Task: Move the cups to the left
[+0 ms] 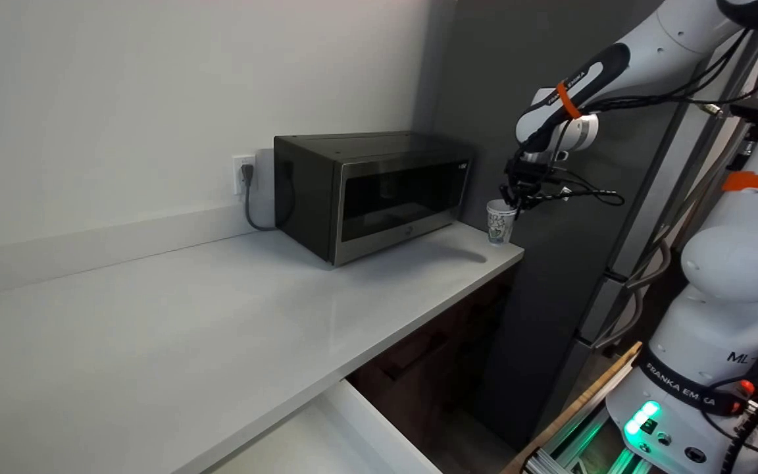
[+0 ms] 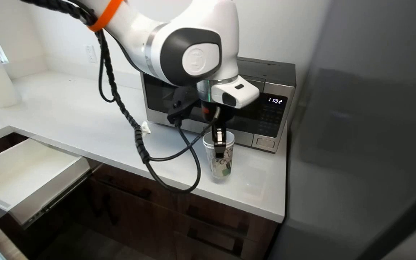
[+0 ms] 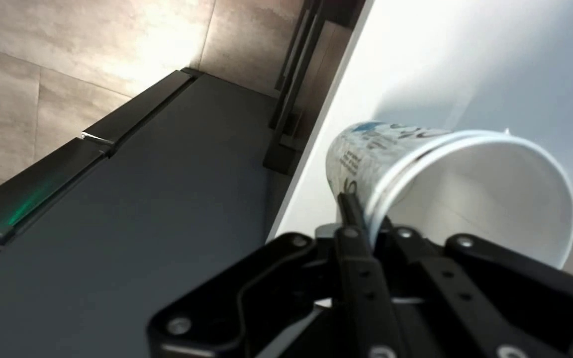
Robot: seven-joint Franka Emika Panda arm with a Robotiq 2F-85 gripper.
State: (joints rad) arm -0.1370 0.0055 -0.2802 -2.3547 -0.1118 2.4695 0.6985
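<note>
The cups [image 1: 499, 227] are white, tapered and patterned, and a double rim suggests nested cups. They are near the counter's end in front of the microwave in both exterior views [image 2: 213, 164]. In the wrist view the cups [image 3: 366, 151] appear tilted, with the mouth towards the camera. My gripper [image 3: 368, 221] has one finger outside the wall and one inside, closed with the rim between them. The gripper also shows at the rim in the exterior views [image 1: 514, 203] [image 2: 219, 150]. I cannot tell whether the cup bottom touches the counter.
The microwave [image 1: 405, 201] stands right behind the cups. A tall dark grey fridge side [image 2: 341, 119] borders the counter's end. The white counter [image 1: 188, 329] runs away past the microwave. A drawer [image 2: 31, 169] stands open below it. Arm cables [image 2: 193, 169] hang in loops beside the gripper.
</note>
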